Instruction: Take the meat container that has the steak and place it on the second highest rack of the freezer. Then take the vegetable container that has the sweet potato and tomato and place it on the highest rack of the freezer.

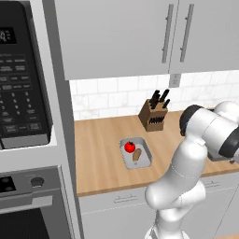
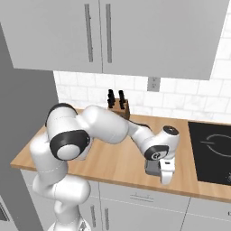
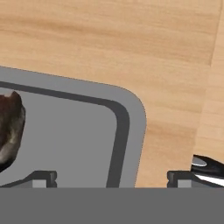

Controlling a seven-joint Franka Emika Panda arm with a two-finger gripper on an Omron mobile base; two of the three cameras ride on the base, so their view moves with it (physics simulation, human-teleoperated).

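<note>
The claw (image 3: 112,178) stands fully released, its two dark fingertips (image 3: 41,178) spread wide and low over the corner of a grey meat container (image 3: 131,127) on the wooden tabletop (image 3: 131,39). One fingertip sits over the container's inner floor, the other outside its rim above bare wood; neither is seen gripping anything. The steak (image 3: 9,127), dark brown and mottled, lies inside this container at the left edge of the hand view, apart from the fingertips. In the right base view the claw (image 2: 166,177) points downward near the front edge of the tabletop (image 2: 117,167), with the meat container (image 2: 151,169) just beside it and partly hidden by the hand; a black cooktop (image 2: 211,151) lies to the right. In the left base view a second grey tray, the vegetable container (image 1: 145,150), rests on the tabletop well apart from the arm's working end, holding the red tomato (image 1: 130,147) and, touching or just beside it, the tan sweet potato (image 1: 137,155). A knife block (image 1: 154,115) stands by the tiled wall behind.
</note>
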